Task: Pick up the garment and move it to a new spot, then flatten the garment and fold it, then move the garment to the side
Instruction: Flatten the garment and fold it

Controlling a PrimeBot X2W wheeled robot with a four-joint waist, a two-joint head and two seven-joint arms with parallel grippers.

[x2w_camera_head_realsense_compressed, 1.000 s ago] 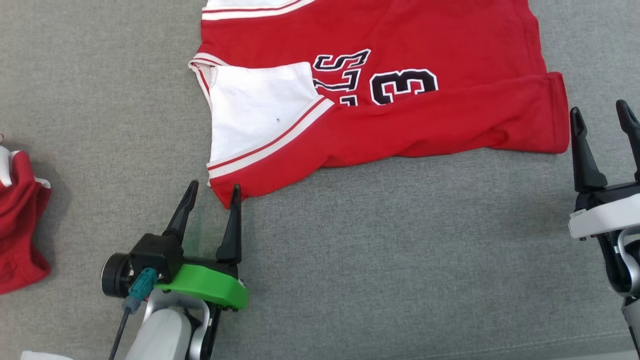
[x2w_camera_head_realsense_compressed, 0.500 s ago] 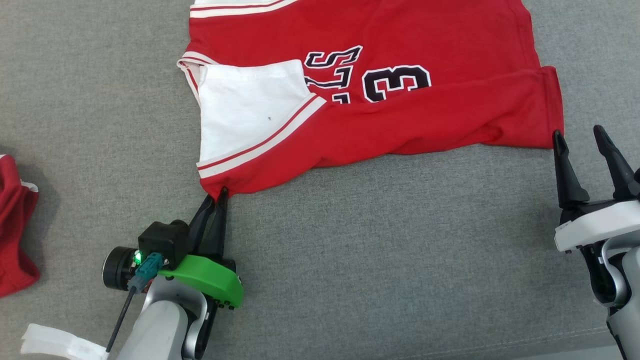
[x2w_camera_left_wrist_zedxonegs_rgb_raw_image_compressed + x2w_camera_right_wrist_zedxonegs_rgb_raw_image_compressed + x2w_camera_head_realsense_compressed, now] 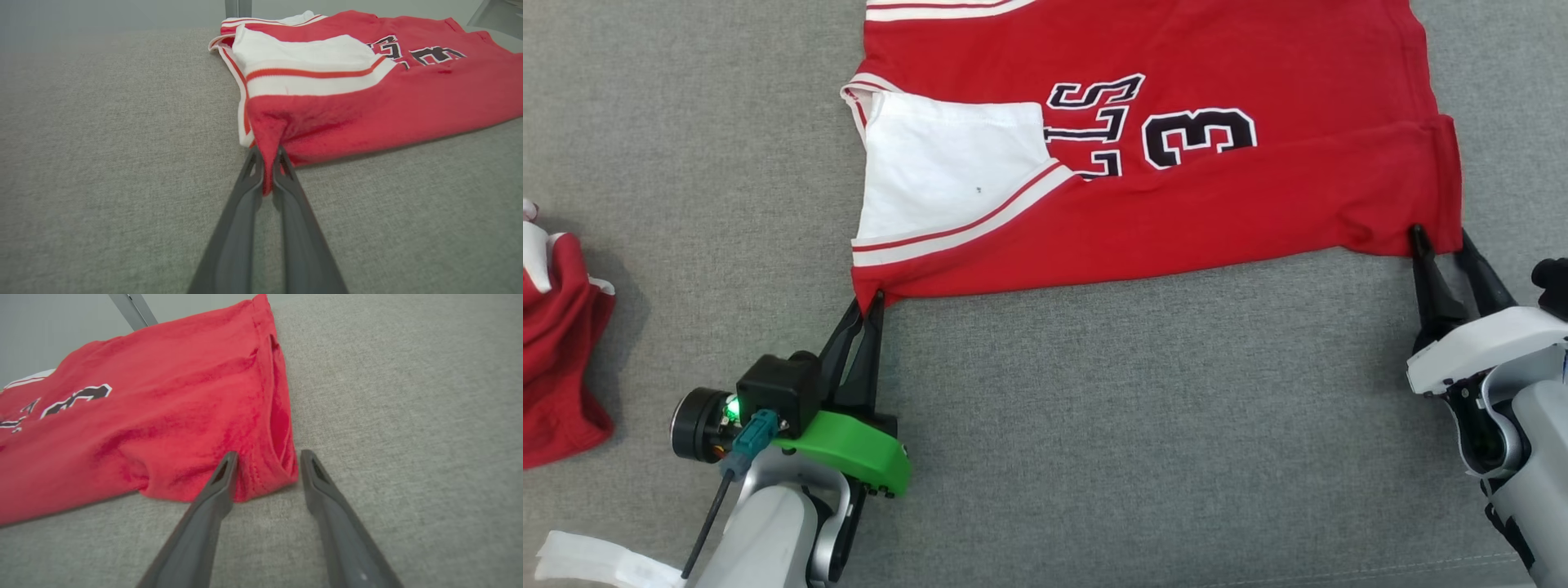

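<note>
Jersey (image 3: 1217,204): soft red knit cloth, matt, a bit fuzzy. Its white panel is the same cloth, and the number print looks flatter and smoother. Desk (image 3: 1094,457) top: grey woven fabric, coarse, matt. My left claw (image 3: 869,300) fingers (image 3: 235,228): dark grey plastic, smooth, dull sheen. My right claw (image 3: 1441,234) is the same. Green mount (image 3: 849,453) behind my left claw: matt plastic. Right wrist shell (image 3: 1478,339): white plastic, satin. Second red garment (image 3: 560,359): matt cloth.

Red garment (image 3: 163,416) on grey fabric surface (image 3: 408,396), right hand (image 3: 269,454) spread astride its corner (hem between fingers (image 3: 204,514))
</note>
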